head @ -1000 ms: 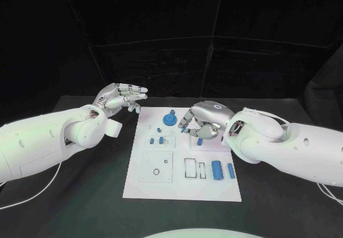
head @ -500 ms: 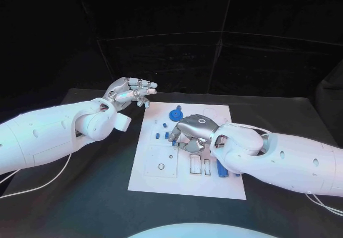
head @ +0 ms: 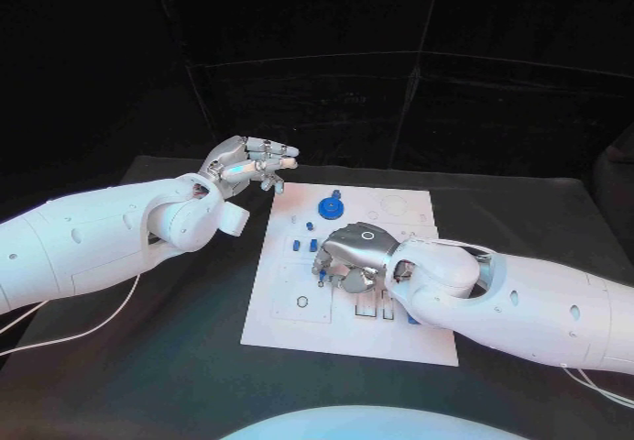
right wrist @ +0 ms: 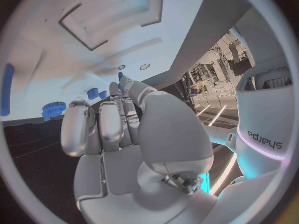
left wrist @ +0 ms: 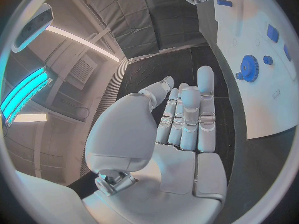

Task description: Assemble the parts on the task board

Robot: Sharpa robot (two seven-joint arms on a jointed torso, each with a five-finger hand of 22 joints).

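The white task board (head: 346,321) lies in the middle of the black table. A blue gear (head: 331,208) stands near its far edge, with two small blue pieces (head: 305,245) nearer me. My right hand (head: 355,259) reaches down over the board's middle, fingers bent onto it. A small blue part (right wrist: 119,76) shows at its fingertips, apparently pinched. My left hand (head: 251,163) hangs in the air beyond the board's far left corner, fingers stretched out side by side, holding nothing. In the left wrist view the gear (left wrist: 249,67) and the board (left wrist: 261,109) lie past that hand (left wrist: 187,114).
A blue cylinder (head: 411,319) peeks out under my right forearm. Rectangular slots (head: 374,311) and a square plate with a ring (head: 301,301) sit on the board's near half. The black table (head: 158,367) spreads around the board, with a dark curtain behind.
My right hand has moved from the board's right side toward its middle and left, staying low over it. My left hand stays raised in about the same place. The camera has shifted.
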